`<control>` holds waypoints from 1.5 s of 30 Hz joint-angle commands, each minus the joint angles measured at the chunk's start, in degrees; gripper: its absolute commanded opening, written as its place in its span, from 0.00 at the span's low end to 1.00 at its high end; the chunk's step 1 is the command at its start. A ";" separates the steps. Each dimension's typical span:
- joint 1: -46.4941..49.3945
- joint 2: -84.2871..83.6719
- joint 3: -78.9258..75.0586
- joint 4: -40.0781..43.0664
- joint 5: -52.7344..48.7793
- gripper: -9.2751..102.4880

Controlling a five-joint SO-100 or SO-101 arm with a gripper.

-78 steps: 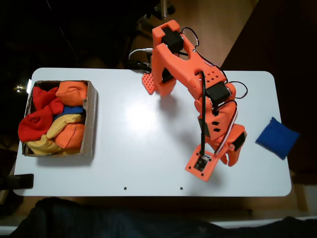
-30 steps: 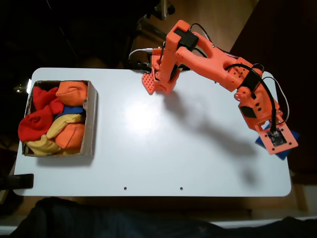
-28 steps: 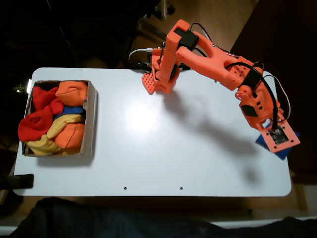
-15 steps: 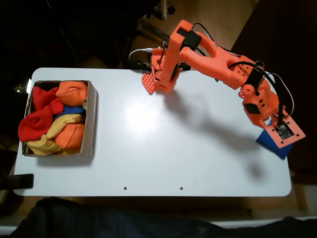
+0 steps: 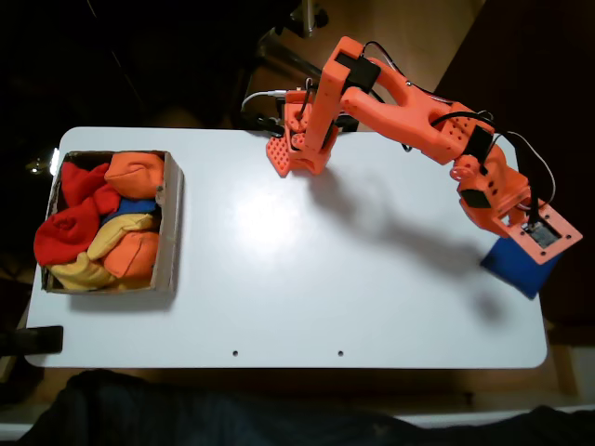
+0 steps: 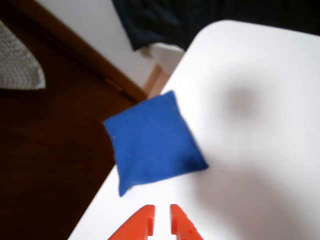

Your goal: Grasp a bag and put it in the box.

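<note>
The bag (image 5: 517, 266), a plain royal-blue bean bag, lies at the table's right edge in the fixed view, one corner past the rim. My orange arm reaches across to it, and its wrist (image 5: 521, 218) hangs over the bag's upper part. In the wrist view the bag (image 6: 152, 142) lies flat just ahead of my gripper (image 6: 161, 222). The two orange fingertips (image 6: 145, 222) stand almost together with nothing between them, short of the bag and not touching it. The cardboard box (image 5: 170, 223) sits at the table's left end, heaped with orange, red and yellow bean bags.
The white table (image 5: 279, 279) ends right beside the bag, with dark floor (image 6: 45, 150) below the rim. A blue patch (image 5: 139, 206) shows among the bags in the box. The arm's base (image 5: 302, 149) is fixed at the table's far edge.
The arm swung from the front middle of the table out to the right edge. Its wrist has kept sliding right and now hangs over the blue bag.
</note>
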 commanded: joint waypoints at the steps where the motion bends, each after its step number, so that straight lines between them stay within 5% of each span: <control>1: -0.97 0.00 -0.09 -0.62 -1.23 0.12; 45: -4.75 -12.48 0.79 -18.28 -16.79 0.13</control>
